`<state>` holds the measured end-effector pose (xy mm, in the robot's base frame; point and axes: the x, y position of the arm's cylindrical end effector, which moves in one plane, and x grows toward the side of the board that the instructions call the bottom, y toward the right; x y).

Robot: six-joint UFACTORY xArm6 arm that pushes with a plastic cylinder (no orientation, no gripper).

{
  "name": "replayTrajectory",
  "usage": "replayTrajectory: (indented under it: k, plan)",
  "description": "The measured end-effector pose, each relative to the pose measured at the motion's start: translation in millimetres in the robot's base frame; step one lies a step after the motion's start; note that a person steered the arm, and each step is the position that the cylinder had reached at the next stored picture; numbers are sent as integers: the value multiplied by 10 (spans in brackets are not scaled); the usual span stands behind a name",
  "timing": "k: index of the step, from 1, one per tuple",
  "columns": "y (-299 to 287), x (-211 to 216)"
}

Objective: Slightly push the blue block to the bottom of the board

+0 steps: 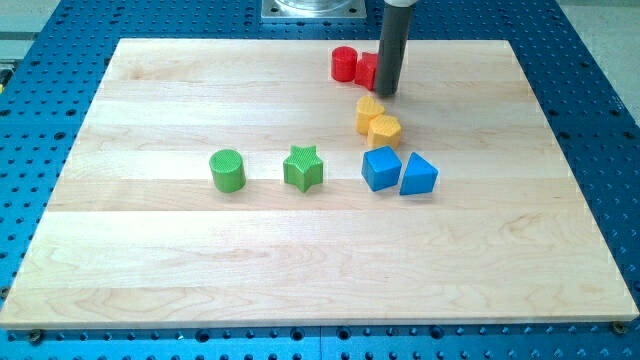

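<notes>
A blue cube (381,168) and a blue triangular block (418,175) sit side by side, touching, right of the board's middle. My tip (387,93) is at the view's top, above the blue blocks, with the yellow blocks between. The rod stands in front of a red block (366,70) and hides part of it. A red cylinder (344,64) sits just left of that.
Two yellow blocks (378,122) sit touching, just above the blue cube. A green star (303,168) is left of the blue cube, and a green cylinder (228,170) is further left. The wooden board (150,270) lies on a blue perforated table.
</notes>
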<state>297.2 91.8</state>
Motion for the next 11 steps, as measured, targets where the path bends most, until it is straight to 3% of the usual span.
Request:
replayTrajectory:
  k: [1,2,3,4,5,9,11]
  plan:
    - [139,337]
    - [93,245]
    - [-420,-83]
    - [-883,239]
    - [-890,761]
    - [-391,1508]
    - [-7,1439]
